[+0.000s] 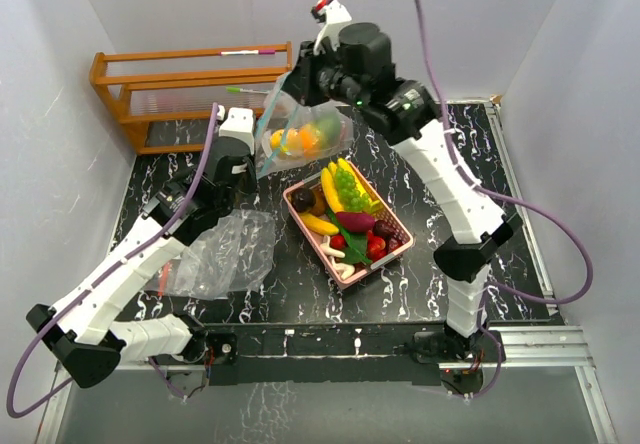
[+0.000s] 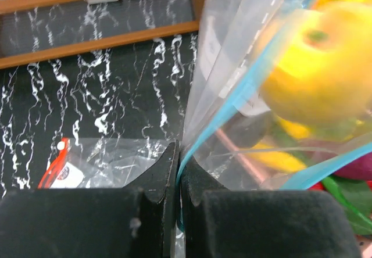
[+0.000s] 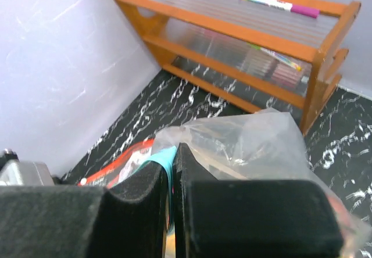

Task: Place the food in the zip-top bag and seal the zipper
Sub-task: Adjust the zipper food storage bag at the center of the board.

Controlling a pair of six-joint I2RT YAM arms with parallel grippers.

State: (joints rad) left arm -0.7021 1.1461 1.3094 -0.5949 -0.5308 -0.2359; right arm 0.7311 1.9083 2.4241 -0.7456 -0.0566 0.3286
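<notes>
White walls [image 1: 60, 84] close in a black, white-veined table [image 1: 300, 294], which fills most of the top view. 2 white-and-black arms reach in from its near edge: the right arm [image 1: 450, 179] bends high toward the back, and the left arm [image 1: 130, 264] stretches forward on the other side. A wooden rack [image 1: 170, 59] stands at the far left against the wall, with a pink-tipped marker [image 1: 250, 53] lying on its top shelf.

A crumpled sheet of clear plastic [image 1: 225, 254] lies on the table just beside the left arm. Right of it sits a pink tray [image 1: 306, 234], set at an angle and heaped with food [image 1: 350, 214]: yellow bananas, green grapes, dark purple pieces, red ones and leafy green.

Above the tray's far end hangs the zip-top bag [image 1: 300, 129], lifted off the table and held between both grippers. Some orange, yellow and green fruit [image 1: 305, 139] already rests in its bottom.

The left gripper [image 2: 178, 153] is closed tight on the bag's blue zipper strip, which runs up from between its fingers; a large yellow fruit shows blurred through the film. The right gripper [image 3: 172, 159] is likewise pinched on the bag's upper edge, a teal strip caught between its jaws.
</notes>
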